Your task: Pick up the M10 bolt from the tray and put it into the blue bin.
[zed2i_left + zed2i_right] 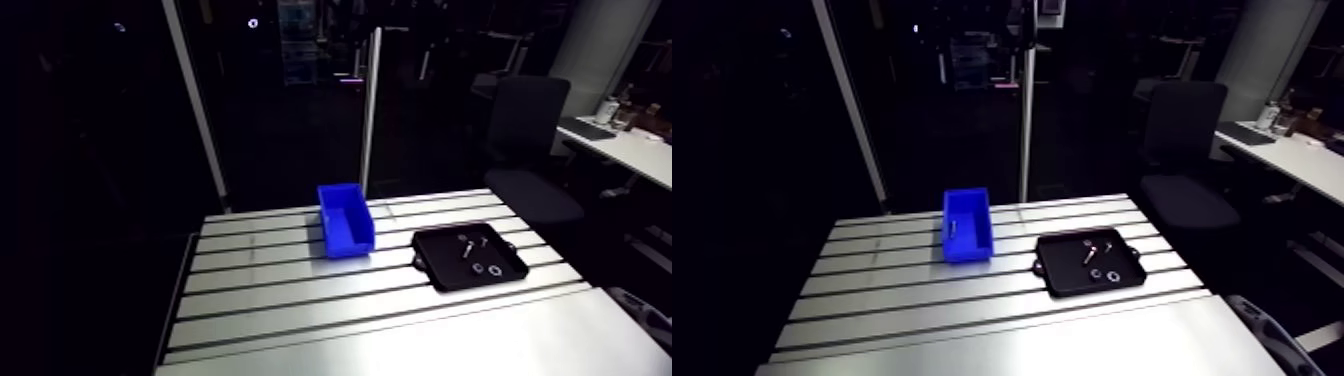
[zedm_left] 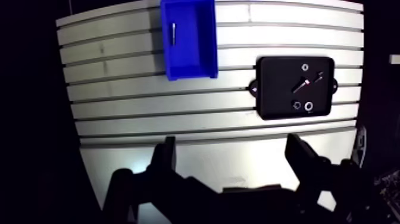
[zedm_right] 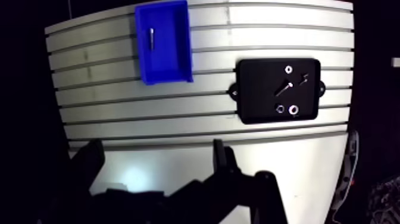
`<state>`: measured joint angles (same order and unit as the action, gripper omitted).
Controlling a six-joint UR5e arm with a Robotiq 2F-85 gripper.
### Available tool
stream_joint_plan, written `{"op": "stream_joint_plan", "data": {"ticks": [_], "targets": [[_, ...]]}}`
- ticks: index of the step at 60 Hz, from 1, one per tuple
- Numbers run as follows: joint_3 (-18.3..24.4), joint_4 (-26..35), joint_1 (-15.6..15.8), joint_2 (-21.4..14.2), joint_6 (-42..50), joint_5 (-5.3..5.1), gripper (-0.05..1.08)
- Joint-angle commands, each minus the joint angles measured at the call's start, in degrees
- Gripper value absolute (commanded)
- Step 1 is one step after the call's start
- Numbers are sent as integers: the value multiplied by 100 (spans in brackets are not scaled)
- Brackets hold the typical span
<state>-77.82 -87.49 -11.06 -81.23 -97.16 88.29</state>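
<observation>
Found the M10 bolt [image 2: 300, 85] lying slantwise in the black tray [image 2: 272, 76], apart from the blue bin [image 2: 191, 70]. Judged it rigid, slick steel, best pinched across the shank. Saw the pincer [image 2: 232, 158] spread, empty.

The bin [image 2: 196, 70] is bright blue, the tray [image 2: 271, 95] black, the bench [image 2: 149, 101] silver with dark stripes; the small parts [image 2: 308, 106] seem silvery.

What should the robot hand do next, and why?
Probably move across to the black tray and lower over the long bolt lying in it. The gripper is open, holds nothing, and hangs high above the table, not over the tray. A small metal piece already lies in the blue bin.
</observation>
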Motion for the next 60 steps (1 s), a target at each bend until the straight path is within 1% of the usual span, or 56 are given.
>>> {"op": "stream_joint_plan", "data": {"ticks": [1, 34, 48, 51, 52, 53, 60], "targets": [[-193, 34, 34, -185, 9, 0, 1], [-186, 9, 42, -188, 16, 0, 1], [-167, -25, -9, -135, 137, 0, 1], [-174, -121, -19, -125, 521, 65, 1], [-174, -121, -19, -125, 521, 65, 1], [-183, -190, -19, -125, 601, 92, 1], [-201, -354, -66, -109, 707, 139, 1]]}}
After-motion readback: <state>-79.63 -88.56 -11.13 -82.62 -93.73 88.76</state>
